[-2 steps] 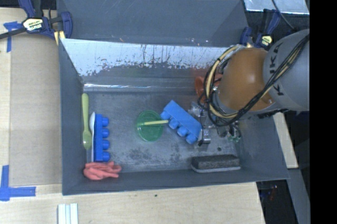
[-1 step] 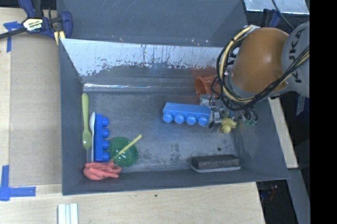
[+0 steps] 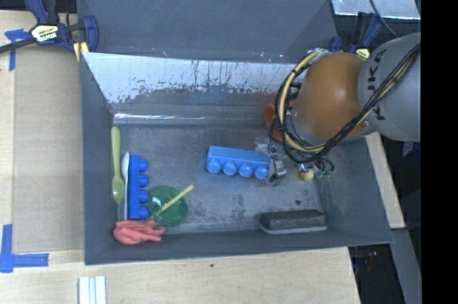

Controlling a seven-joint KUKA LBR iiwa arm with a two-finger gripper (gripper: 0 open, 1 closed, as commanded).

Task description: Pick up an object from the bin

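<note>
My gripper (image 3: pixel 275 165) is low in the bin at the right, under the arm's orange cover, touching or just beside the right end of a blue studded brick (image 3: pixel 237 162) that lies in the middle of the floor. Whether a finger is on the brick cannot be told. A dark grey oblong block (image 3: pixel 293 222) lies just below the gripper by the front wall. A small yellow piece (image 3: pixel 308 174) sits right of the gripper.
On the left lie a second blue brick (image 3: pixel 137 188), a yellow-green spoon (image 3: pixel 116 163), a green round lid with a yellow stick (image 3: pixel 169 205) and a pink squiggly toy (image 3: pixel 138 231). The arm and cables cover the bin's right side.
</note>
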